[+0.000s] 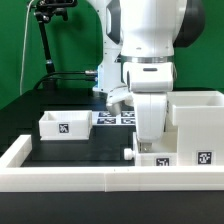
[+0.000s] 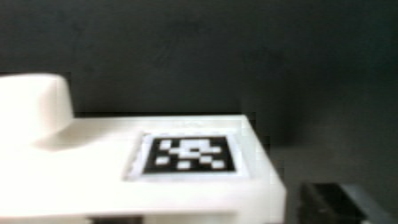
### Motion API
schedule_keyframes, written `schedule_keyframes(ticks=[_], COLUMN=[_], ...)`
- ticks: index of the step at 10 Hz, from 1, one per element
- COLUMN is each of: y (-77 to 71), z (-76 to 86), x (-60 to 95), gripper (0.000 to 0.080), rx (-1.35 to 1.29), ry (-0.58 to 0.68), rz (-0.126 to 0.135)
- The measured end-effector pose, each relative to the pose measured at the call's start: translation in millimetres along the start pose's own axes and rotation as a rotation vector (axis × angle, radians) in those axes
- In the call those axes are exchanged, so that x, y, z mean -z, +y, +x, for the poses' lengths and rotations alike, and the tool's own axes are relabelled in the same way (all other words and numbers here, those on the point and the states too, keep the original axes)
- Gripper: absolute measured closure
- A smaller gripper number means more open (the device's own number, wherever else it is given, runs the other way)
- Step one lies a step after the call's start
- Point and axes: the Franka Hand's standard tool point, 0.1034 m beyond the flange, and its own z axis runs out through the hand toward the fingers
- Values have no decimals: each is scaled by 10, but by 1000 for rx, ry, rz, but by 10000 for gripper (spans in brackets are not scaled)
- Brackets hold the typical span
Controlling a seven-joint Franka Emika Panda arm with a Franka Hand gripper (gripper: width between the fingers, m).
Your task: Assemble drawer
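Observation:
The drawer's tall white housing (image 1: 196,122) stands at the exterior view's right. One small white tray (image 1: 65,125) lies at the left. A second tray (image 1: 160,158), with its knob (image 1: 130,153), lies at the front against the housing. My gripper (image 1: 150,146) is down on this second tray, its finger tips showing below the hand. In the wrist view the tray (image 2: 107,170) and its tag (image 2: 192,155) fill the lower left. A dark finger (image 2: 349,205) shows just beside the tray's edge. Blur hides whether the jaws press on the tray.
The marker board (image 1: 113,117) lies behind the arm. A low white rim (image 1: 60,176) runs along the front and the exterior view's left. A black stand with cables (image 1: 45,40) rises at the back left before a green wall.

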Motion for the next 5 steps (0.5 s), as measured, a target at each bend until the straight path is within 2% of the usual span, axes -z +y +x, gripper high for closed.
schedule_keyframes(ticks=[1,2,5], y=[20,31,87], z=[-12,-42,-135], x=[64,133,374], gripper=[247,181,151], rx=[-1,-4,-17], ry=[-2,-6,-14], rz=[-4,-4,-25])
